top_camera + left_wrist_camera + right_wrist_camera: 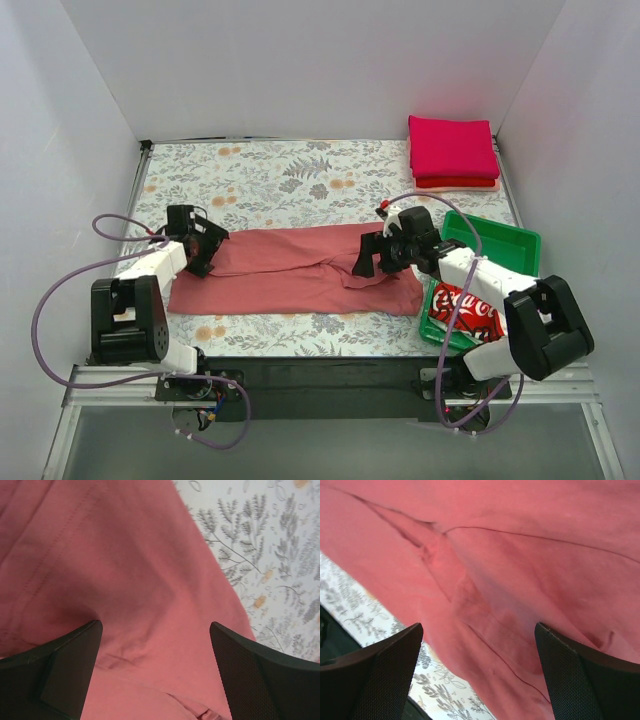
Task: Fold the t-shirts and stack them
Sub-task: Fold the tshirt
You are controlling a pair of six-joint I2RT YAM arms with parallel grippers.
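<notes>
A dusty salmon-red t-shirt [300, 270] lies folded into a long strip across the middle of the table. My left gripper [207, 250] is open over its left end; the shirt fills the left wrist view [130, 580] between the spread fingers. My right gripper [375, 258] is open over its right part; the shirt's folds and seams show in the right wrist view [510, 565]. A folded stack of magenta and red t-shirts [452, 152] sits at the back right. A red t-shirt with white Coca-Cola lettering [465, 312] lies in the green tray [505, 240].
The floral table covering [290, 180] spans the table between white walls. The green tray stands at the right, under my right arm. A black strip runs along the near edge.
</notes>
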